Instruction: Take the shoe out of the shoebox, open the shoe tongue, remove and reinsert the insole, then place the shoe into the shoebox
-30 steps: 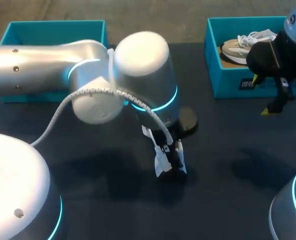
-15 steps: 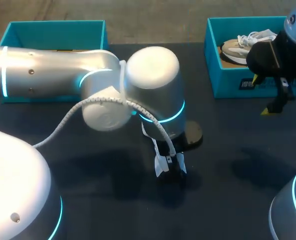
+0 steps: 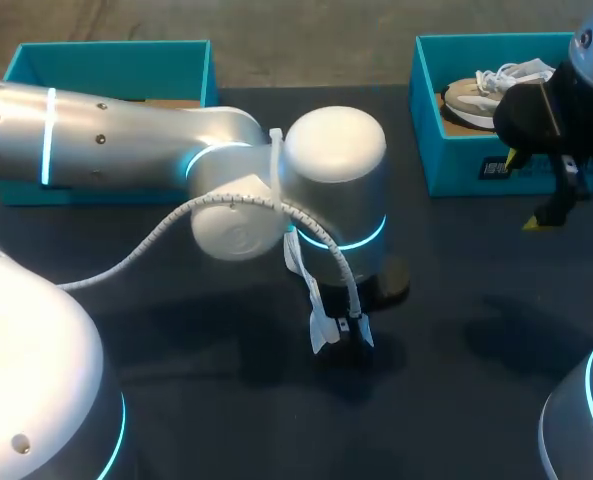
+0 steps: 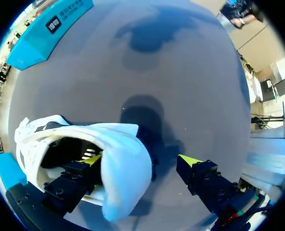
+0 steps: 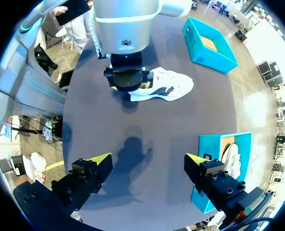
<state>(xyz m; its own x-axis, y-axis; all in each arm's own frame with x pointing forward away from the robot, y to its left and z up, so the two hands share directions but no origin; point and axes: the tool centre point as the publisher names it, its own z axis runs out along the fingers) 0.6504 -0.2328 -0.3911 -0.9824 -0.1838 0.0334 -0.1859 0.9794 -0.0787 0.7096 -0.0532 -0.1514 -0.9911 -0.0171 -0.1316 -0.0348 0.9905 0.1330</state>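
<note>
A white shoe (image 5: 164, 86) with black trim stands upright on the dark table (image 5: 147, 120). My left gripper (image 4: 141, 161) is open at one end of it. One finger sits inside the shoe's mouth, and the white padded edge (image 4: 123, 163) is between the fingers. In the head view my left arm covers the shoe, except a white bit (image 3: 320, 325) beside the left gripper (image 3: 354, 330). An empty teal shoebox (image 3: 106, 62) stands at the back left. My right gripper (image 5: 148, 159) hangs open and empty, high over the table's right side (image 3: 523, 192).
A second teal box (image 3: 446, 150) at the back right holds a beige shoe (image 3: 476, 95) with white laces. My left arm's cable (image 3: 156, 240) loops over the middle of the table.
My left arm's wrist and elbow have swung to the right over the shoe, while the gripper stayed at the shoe's end. The right arm has not moved.
</note>
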